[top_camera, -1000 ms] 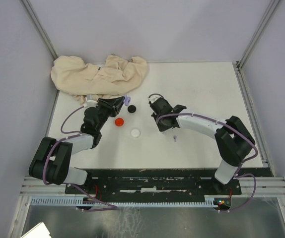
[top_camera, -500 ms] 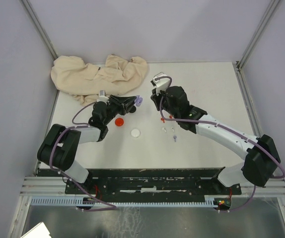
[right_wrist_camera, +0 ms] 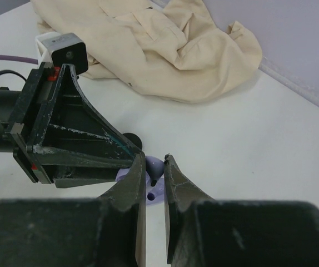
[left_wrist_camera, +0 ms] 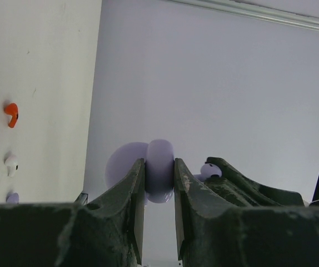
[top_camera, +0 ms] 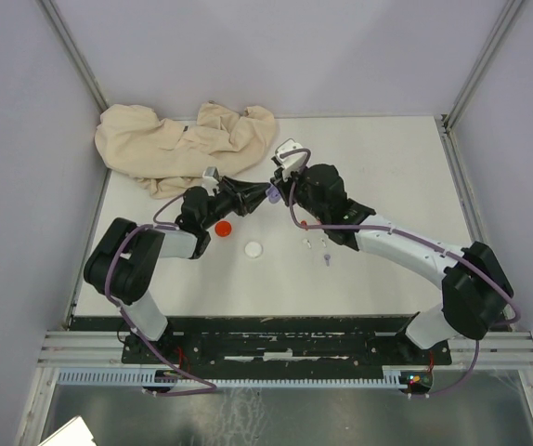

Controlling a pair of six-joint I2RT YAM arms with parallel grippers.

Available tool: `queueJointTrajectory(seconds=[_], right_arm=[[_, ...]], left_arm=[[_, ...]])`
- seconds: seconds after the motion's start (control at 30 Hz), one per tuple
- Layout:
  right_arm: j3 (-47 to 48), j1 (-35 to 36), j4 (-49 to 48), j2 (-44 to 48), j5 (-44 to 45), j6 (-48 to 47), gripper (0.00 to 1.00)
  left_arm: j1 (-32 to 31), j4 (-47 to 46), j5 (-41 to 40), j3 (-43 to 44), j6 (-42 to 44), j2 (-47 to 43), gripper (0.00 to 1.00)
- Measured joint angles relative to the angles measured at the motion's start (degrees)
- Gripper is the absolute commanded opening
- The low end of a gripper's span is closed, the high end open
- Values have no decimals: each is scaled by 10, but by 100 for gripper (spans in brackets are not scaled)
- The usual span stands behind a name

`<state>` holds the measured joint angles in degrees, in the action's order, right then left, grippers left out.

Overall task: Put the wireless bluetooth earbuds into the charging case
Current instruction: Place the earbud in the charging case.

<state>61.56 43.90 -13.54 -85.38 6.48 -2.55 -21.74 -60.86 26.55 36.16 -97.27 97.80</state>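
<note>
My left gripper [left_wrist_camera: 159,173] is shut on the pale purple charging case [left_wrist_camera: 159,167], held edge-on above the table with its lid [left_wrist_camera: 123,164] swung open. My right gripper [right_wrist_camera: 154,167] is shut on a pale purple earbud [right_wrist_camera: 153,169], right against the open case [right_wrist_camera: 154,192]. In the top view the two grippers meet at the case [top_camera: 271,193]. On the table lie two red earbuds [left_wrist_camera: 11,111], two white earbuds [left_wrist_camera: 10,163] and one more purple earbud [left_wrist_camera: 13,197].
A crumpled beige cloth [top_camera: 188,139] covers the back left of the table. A red disc [top_camera: 223,227] and a white disc [top_camera: 253,249] lie below the left gripper. A black disc [right_wrist_camera: 131,140] shows behind the left gripper's fingers [right_wrist_camera: 93,150].
The left gripper has carried the purple case to the right. The right gripper has swung left and back until its tips meet the case.
</note>
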Motion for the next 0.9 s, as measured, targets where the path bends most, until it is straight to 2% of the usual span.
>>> queueJointTrajectory(seconds=[0.9], right_arm=[[-27, 0, -36, -24, -13, -18, 6]], left_arm=[[0, 12, 16, 14, -5, 0, 3]])
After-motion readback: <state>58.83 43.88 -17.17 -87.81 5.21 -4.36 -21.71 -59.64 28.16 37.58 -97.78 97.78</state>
